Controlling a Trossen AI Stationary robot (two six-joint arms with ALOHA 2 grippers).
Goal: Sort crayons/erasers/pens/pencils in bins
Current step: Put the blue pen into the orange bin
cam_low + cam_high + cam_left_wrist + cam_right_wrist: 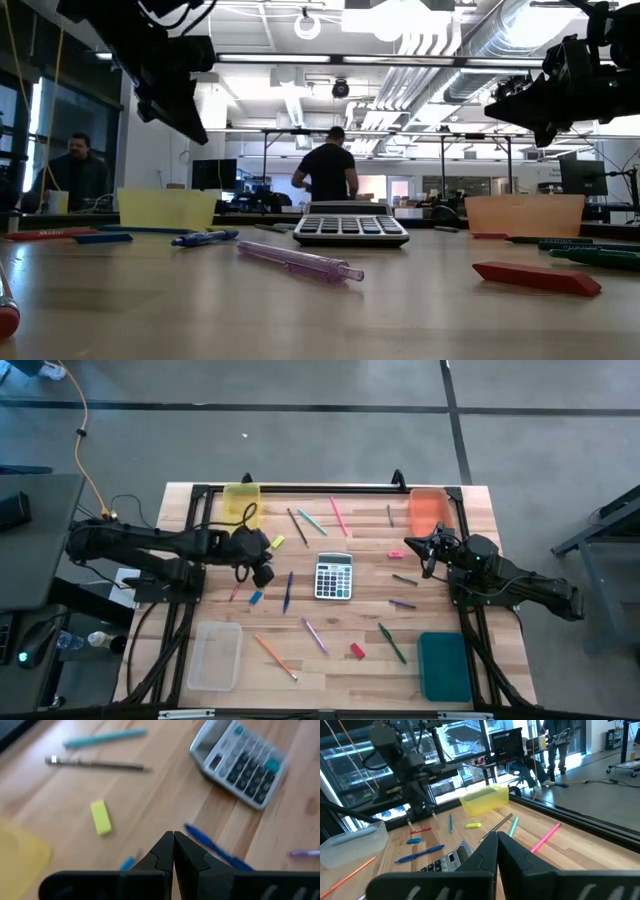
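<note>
Near the low camera lies a purple pen (298,261) on the tabletop (330,660), with a red eraser (536,277) off to one side and the calculator (334,576) behind. Nothing is sorted yet, judging by the four bins: the clear bin (213,655) and teal bin (443,666) sit at the near corners, the yellow bin (241,502) and orange bin (430,508) at the far ones, and none shows anything inside.

Both arms hang above the wood. The left hand (262,570) hovers left of the calculator with its fingers pressed together and nothing between them. The right hand (428,552) hovers just in front of the orange bin, likewise closed and empty.

Pencils, pens, crayons and erasers lie scattered between the bins (mostly well apart, some close). A blue pen (288,591) lies just beside the calculator, under the left hand, with a blue eraser (256,598) and a red crayon (235,592) near it. A yellow eraser (101,817) sits near the yellow bin.

The risk I see here is confusion of kinds: a closed hand coming down would have to open first, or it will only knock a stick aside. The blue pen and blue eraser lie close enough that a wide grasp could nudge both, and the small erasers could easily slip away.
</note>
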